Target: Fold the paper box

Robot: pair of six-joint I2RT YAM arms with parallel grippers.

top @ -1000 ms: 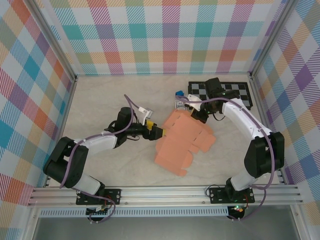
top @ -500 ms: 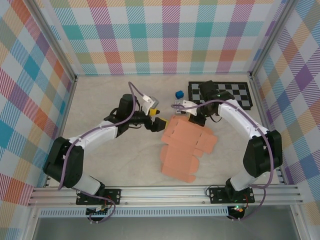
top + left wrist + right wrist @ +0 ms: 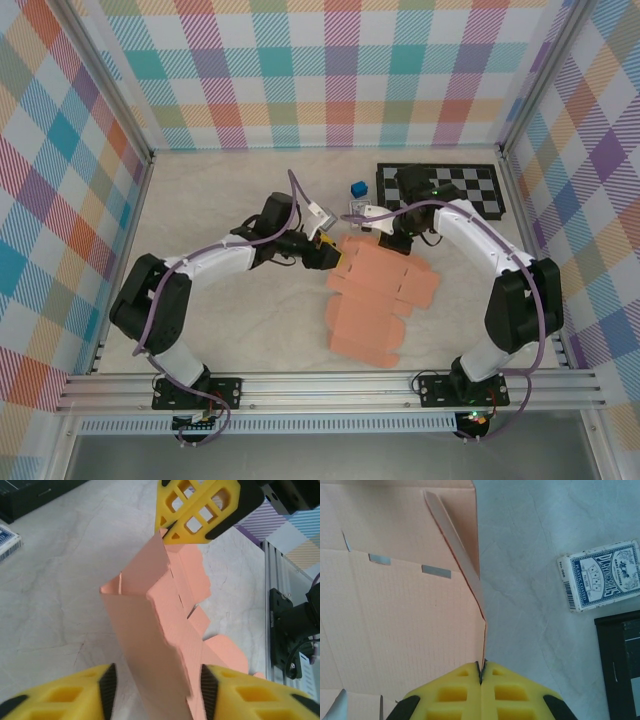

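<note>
The box (image 3: pixel 372 300) lies as a flat die-cut sheet on the table (image 3: pixel 220 330), right of centre, its near end toward the arm bases and small flaps jutting along its right edge; its far end is tilted up off the table. The left gripper (image 3: pixel 156 682) reaches in from the left at the sheet's far-left edge; its jaws stand spread, one on each side of a raised panel that runs up between them; a sliver of table shows between the left pad and the card, so no pinch is visible. Just beyond, the right gripper (image 3: pixel 481 672) comes in from the far right; its jaws are pressed together on the sheet's far corner, the thin edge entering the seam between the fingers, and that corner is held up. Past the grippers a card pack (image 3: pixel 600 575) lies flat, near the box but apart from it; farther back sits a small blue cube (image 3: pixel 357 188); to the right of both a checkered mat (image 3: pixel 460 185) lies near the back wall.
</note>
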